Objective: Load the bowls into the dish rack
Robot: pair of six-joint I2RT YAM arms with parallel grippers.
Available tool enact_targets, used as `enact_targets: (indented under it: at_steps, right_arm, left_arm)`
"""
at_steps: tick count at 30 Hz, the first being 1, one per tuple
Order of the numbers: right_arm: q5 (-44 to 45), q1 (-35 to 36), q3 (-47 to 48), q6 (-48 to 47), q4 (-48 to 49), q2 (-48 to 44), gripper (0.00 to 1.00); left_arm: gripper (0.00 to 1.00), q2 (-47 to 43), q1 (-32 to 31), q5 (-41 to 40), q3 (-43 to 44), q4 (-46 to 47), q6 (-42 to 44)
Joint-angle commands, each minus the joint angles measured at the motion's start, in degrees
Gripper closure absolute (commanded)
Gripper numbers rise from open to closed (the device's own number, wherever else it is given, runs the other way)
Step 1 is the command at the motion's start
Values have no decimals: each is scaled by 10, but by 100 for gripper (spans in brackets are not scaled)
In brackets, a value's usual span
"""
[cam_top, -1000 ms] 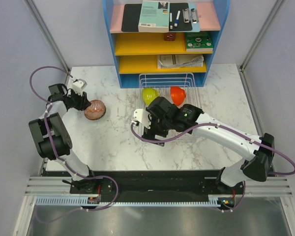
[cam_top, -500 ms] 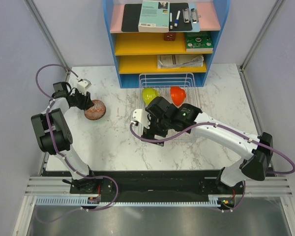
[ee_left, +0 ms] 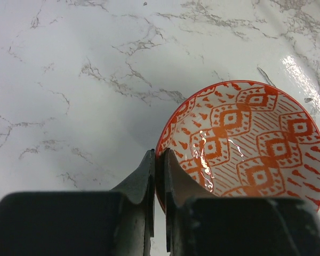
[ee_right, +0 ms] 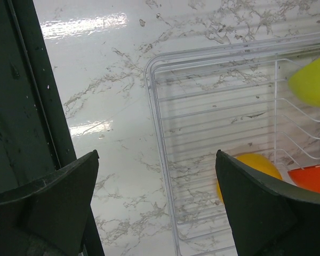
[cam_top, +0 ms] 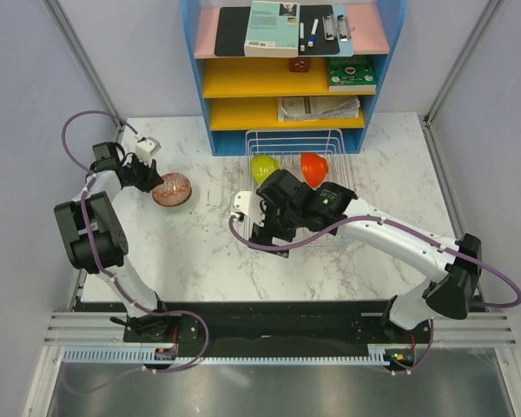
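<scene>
Patterned bowl (cam_top: pixel 172 188) pinched at the rim by the left gripper (cam_top: pixel 152 181), way over on the left side of the marble table (cam_top: pixel 208 252).

The blue-and-yellow shelf unit (cam_top: pixel 189 78) is parked at the far edge, and the dish rack (cam_top: pixel 295 135) is set right in front of it, well apart from that bowl. Three bowls can be seen in the rack: a lime-green bowl (cam_top: pixel 264 167), a red bowl (cam_top: pixel 313 167) and, in the right wrist view only, a yellow bowl (ee_right: pixel 250 165). The right gripper (ee_right: pixel 156 160) is held over the rack's near-left corner, fingers spread wide, nothing gripped. The left gripper's fingers (ee_left: pixel 147 176) are closed tight, one inside the rim and one outside. Whether the bowl is lifted or touching the table can't be made out.
</scene>
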Motion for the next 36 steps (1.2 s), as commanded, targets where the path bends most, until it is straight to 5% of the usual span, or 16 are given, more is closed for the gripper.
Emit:
enact_targets:
  at_steps: [1, 23, 28, 36]
  right_arm:
    - [-8, -1, 26, 6, 2, -3, 2]
    - [64, -15, 55, 86, 88, 10, 2]
    - [-64, -106, 109, 170, 109, 26, 2]
    - [-339, -234, 105, 266, 147, 54, 2]
  left_arm:
    - [94, -3, -2, -5, 13, -3, 18]
    - [98, -233, -1, 92, -59, -3, -92]
    - [98, -276, -14, 181, -58, -10, -130]
    - [98, -315, -159, 178, -55, -16, -143]
